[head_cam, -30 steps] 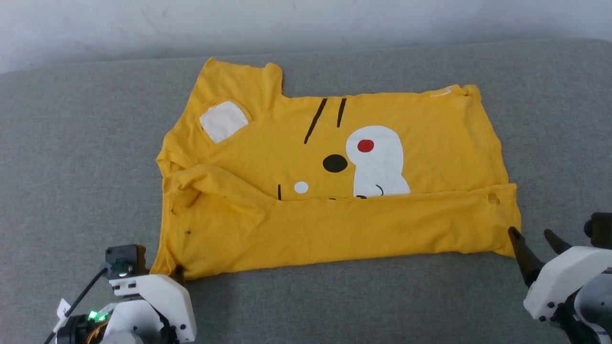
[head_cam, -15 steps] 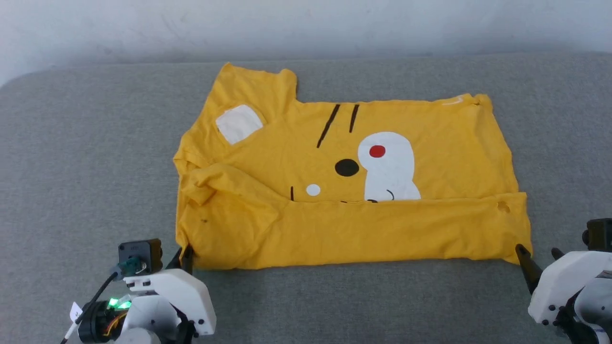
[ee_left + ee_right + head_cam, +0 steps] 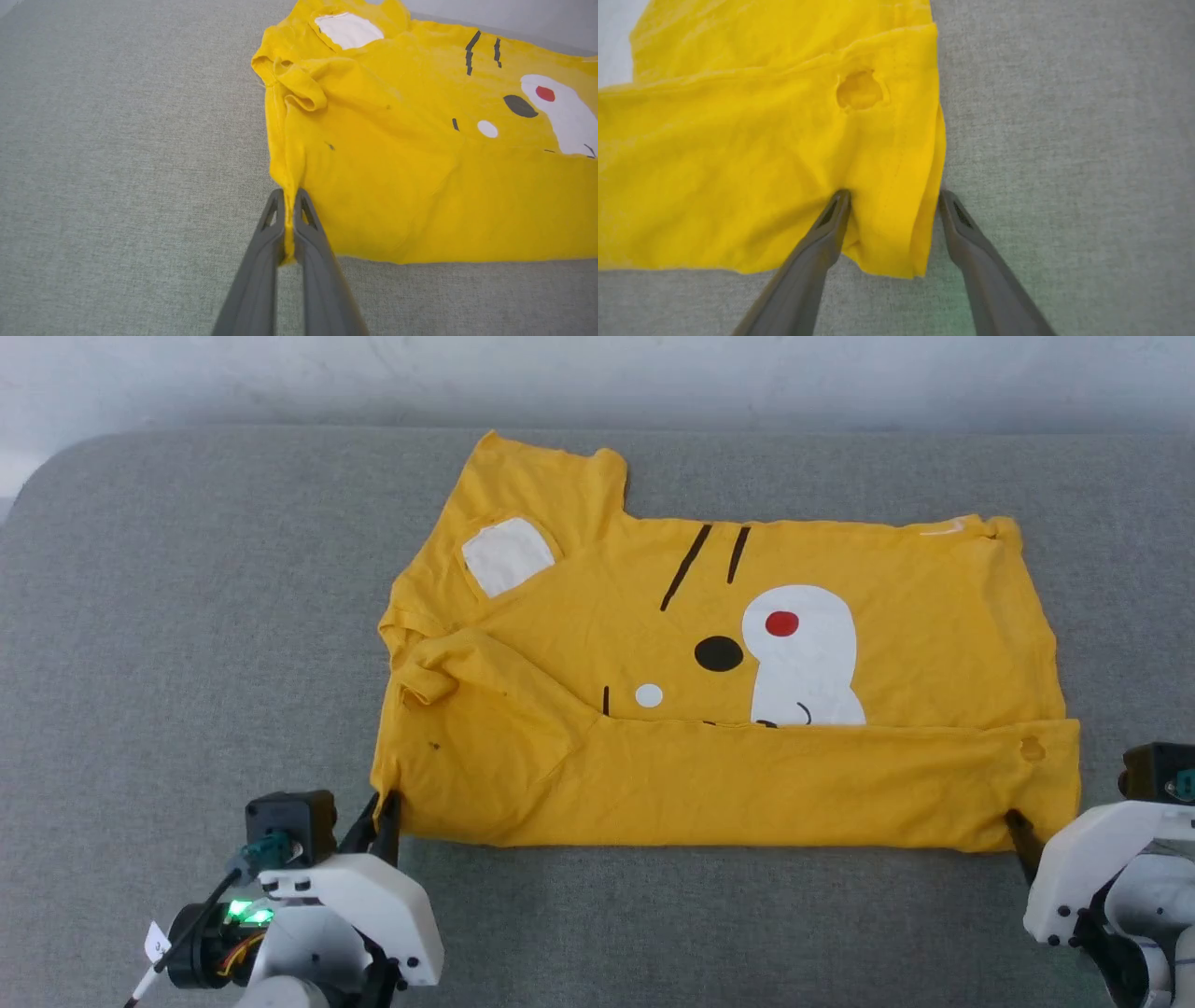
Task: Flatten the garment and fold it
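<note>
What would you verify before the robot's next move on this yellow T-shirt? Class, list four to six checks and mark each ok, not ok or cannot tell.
1. The left pincer is shut on the garment at its near corner: ok.
2. The right pincer is shut on the other near corner: not ok, it is open and straddles the cloth.
3. The folded strip lies flat: ok.
4. The sleeve lies flat: not ok, bunched.
5. Both layers are inside the left grip: cannot tell.
</note>
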Tool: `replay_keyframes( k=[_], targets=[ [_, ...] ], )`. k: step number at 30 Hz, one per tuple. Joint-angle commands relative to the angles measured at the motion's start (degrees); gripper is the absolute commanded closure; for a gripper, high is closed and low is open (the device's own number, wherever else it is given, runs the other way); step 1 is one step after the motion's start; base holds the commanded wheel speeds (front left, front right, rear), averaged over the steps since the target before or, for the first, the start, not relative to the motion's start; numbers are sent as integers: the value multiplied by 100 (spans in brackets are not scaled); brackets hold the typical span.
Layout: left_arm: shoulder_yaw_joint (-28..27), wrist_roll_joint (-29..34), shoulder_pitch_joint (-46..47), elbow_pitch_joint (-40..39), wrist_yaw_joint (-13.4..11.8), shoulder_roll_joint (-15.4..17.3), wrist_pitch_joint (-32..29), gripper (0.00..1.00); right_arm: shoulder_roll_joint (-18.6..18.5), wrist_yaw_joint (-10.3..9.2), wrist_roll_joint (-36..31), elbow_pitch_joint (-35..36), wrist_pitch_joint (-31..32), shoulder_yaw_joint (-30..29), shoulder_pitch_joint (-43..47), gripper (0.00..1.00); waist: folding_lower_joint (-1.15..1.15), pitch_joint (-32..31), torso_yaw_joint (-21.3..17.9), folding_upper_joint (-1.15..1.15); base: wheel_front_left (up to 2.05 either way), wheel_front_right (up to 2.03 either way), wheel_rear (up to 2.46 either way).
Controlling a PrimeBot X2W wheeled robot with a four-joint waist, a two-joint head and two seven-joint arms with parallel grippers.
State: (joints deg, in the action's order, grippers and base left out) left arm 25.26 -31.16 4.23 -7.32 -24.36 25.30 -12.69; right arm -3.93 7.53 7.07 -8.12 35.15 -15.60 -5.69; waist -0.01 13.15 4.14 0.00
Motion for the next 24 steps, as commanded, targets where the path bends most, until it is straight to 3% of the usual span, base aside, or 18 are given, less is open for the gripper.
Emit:
replay_keyframes(
  k=[1, 2, 12, 19, 24],
  targets=[
    [49, 71, 51, -10, -37, 19, -27, 100, 63, -4, -17, -267, 47, 88, 34, 60, 1, 52, 19, 0, 0, 0, 0],
    [72, 86, 70, -4, -34, 16, -40, 100, 56, -4, -15, -312, 33, 83, 20, 100, 1, 54, 17, 0, 0, 0, 0],
    [-62, -75, -129, 134, -58, 118, -35, 100, -305, -4, 322, -60, -79, 103, 119, 100, 1, -473, -52, 0, 0, 0, 0],
    [-91, -236, -818, -23, -151, 329, -165, 100, -517, -4, 562, 772, 444, 141, 661, 100, 1, -987, -92, 0, 0, 0, 0],
    [-35, -411, -1423, -42, -211, 349, -219, 100, -449, -4, 602, 1386, 974, -100, 1269, 100, 1, -1107, -66, 0, 0, 0, 0]
  ],
)
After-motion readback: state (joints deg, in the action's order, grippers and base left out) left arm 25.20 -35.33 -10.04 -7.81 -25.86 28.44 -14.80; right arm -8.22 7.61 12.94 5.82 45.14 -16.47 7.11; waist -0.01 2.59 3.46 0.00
